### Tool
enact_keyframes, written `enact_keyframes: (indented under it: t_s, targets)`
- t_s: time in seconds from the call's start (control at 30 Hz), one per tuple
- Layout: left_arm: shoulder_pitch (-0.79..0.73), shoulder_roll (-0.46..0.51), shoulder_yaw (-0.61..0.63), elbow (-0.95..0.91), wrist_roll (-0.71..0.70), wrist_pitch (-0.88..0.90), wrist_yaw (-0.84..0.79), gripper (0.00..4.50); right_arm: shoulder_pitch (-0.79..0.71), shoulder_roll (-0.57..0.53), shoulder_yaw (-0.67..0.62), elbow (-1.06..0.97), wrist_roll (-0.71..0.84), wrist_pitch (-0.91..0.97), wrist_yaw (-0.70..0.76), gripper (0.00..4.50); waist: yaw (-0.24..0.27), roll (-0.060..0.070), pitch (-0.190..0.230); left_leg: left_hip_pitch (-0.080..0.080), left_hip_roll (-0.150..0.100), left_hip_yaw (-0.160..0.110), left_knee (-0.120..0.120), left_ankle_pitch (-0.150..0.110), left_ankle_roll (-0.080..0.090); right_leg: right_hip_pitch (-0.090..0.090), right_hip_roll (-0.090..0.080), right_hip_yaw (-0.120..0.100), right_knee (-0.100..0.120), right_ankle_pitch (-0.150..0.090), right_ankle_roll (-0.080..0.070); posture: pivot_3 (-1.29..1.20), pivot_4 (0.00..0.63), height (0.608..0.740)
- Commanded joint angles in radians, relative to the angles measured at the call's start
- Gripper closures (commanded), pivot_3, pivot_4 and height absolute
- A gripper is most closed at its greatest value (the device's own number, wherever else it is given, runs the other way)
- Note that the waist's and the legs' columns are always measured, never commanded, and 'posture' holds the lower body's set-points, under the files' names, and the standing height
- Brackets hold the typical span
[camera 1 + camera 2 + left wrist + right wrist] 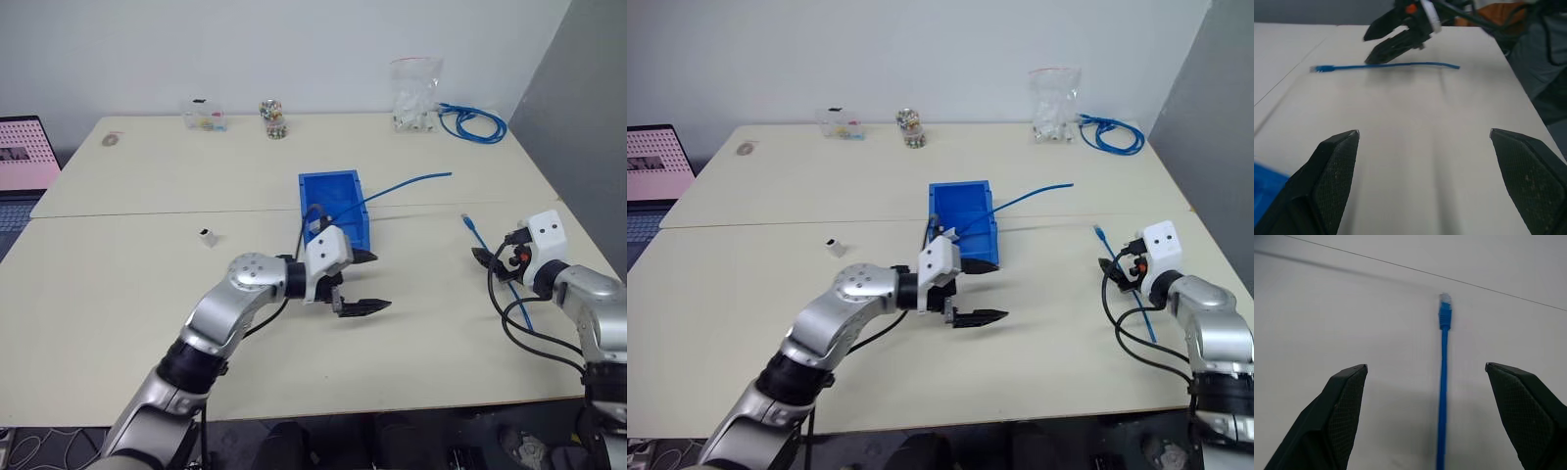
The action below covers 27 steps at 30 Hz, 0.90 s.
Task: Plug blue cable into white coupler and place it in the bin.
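Note:
The blue bin (331, 181) stands at the table's middle. The thin blue cable (474, 231) lies uncoiled on the right side of the table, its clear plug (1444, 298) pointing away from me. My right gripper (485, 259) hovers open just over this cable (1443, 382), which runs between its fingers without touching them. The tiny white coupler (207, 236) sits alone left of the bin. My left gripper (367, 284) is open and empty just in front of the bin, turned to the right toward the cable (1386, 65) and the right gripper (1396, 36).
Another thin blue cable (411, 180) runs out of the bin toward the right. At the back edge stand a coiled blue bundle (475, 122), a clear plastic bag (416, 93), a small jar (274, 119) and a clear box (204, 116). A pink screen (24, 152) is far left.

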Motion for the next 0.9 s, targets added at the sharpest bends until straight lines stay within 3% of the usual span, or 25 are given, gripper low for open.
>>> enact_keyframes:
  t_s: [0.03,0.23,0.47,0.73,0.9]
  targets:
    - [-0.070,-0.028,0.002,0.137,0.061,-0.124,-0.021,0.00,-0.153,-0.014,0.023,0.269,-0.015,-0.102,0.088,0.39,-0.001,0.000,0.001,0.000,0.000,0.000,0.000,0.000,0.000,0.000,-0.001,0.000,0.000,0.000,0.000,0.00,0.150,0.740]
    - [-0.098,-0.041,0.022,0.213,0.083,-0.179,-0.049,0.00,-0.343,0.000,0.041,0.629,-0.058,-0.218,0.091,0.39,0.004,0.001,0.002,-0.002,0.001,0.000,0.000,0.000,0.000,0.000,-0.003,0.000,0.000,0.000,0.000,0.00,0.150,0.740]
    - [-0.063,-0.025,0.035,0.161,0.077,-0.159,-0.053,0.00,-0.406,0.003,0.055,0.776,-0.088,-0.263,0.120,0.39,0.004,0.001,0.002,-0.003,0.000,0.000,0.001,0.000,0.000,-0.001,-0.005,0.000,0.000,0.000,0.000,0.00,0.150,0.740]
    - [-0.062,-0.016,0.045,0.152,0.078,-0.152,-0.054,0.00,-0.412,0.007,0.061,0.818,-0.111,-0.290,0.141,2.02,0.002,0.001,0.002,0.000,0.001,-0.001,0.001,0.000,0.000,0.000,-0.005,0.000,0.004,0.000,0.000,0.00,0.150,0.740]
    - [-0.079,-0.025,0.051,0.159,0.077,-0.146,-0.053,0.00,-0.418,0.005,0.059,0.842,-0.116,-0.301,0.134,3.43,0.001,0.001,0.002,0.000,0.001,-0.001,0.002,0.000,0.000,0.000,-0.005,0.001,0.004,0.000,0.000,0.00,0.150,0.740]
